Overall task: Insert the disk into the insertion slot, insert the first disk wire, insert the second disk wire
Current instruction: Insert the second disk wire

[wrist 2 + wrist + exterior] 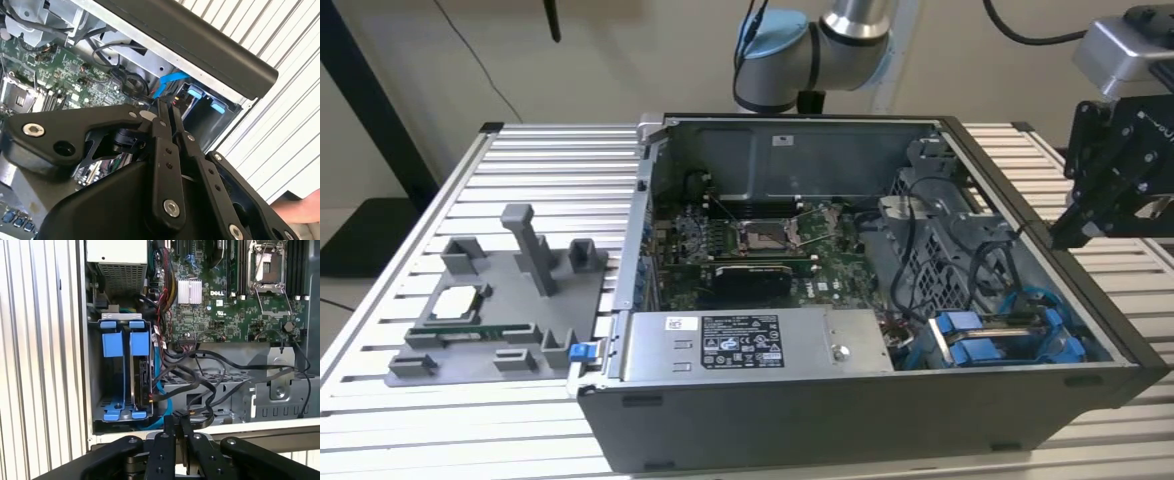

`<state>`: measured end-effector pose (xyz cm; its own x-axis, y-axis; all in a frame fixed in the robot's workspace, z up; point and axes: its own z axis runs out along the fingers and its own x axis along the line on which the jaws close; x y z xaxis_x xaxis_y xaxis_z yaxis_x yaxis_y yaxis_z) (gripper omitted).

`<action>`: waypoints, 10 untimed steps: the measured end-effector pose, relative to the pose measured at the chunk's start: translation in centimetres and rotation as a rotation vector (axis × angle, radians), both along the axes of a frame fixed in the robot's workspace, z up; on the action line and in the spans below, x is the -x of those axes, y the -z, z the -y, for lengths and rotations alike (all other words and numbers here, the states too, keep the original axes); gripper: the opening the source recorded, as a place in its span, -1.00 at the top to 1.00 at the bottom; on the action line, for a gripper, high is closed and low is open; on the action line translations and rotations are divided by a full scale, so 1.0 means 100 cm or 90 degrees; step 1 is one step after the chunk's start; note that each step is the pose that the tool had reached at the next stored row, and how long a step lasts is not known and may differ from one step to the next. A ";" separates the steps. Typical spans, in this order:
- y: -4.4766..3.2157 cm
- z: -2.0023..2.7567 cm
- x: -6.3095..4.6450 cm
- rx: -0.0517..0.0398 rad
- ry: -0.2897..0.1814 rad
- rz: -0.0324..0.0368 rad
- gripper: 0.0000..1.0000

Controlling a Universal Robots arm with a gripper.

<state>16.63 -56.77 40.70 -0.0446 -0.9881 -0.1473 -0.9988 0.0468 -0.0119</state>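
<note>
My gripper [177, 420] has its two fingers brought together, with a thin black wire from the case held between them. It hangs just outside the case [854, 440], over the wall at the exterior view's right, facing past that rim into the slot [120, 317]. The disk [141, 372] stands on edge inside the slot, at the case's near corner on the exterior view's right. From here I judge it pushed fully home. A blue cable [161, 395] and a tangle of black wires [200, 375] crowd its inner side, and I can't tell whether either is plugged into it.

What worries me is that the wires loop loosely right where I would reach. Closed fingers going in could hook one and drag a plug sideways. The case wall sits between me and the slot, so a low approach would clip it. A plug pressed in crooked would likely jam or bend.

The slot's cage also holds a second blue carrier [112, 342] just beside the disk. The case carries the circuit board [215, 305], and the power box [761, 345] lies along its near edge. On the table [454, 420], near the edge at the exterior view's left, a grey tray [507, 310] holds a chip [458, 303] and a memory stick [474, 332].
</note>
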 end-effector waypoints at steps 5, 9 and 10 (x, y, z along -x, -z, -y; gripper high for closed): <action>-0.0093 0.0000 0.005 -0.0001 0.000 0.0002 1.00; -0.0154 0.0000 0.009 -0.0002 0.000 0.0005 1.00; -0.0169 0.0000 0.010 -0.0002 0.000 0.0006 1.00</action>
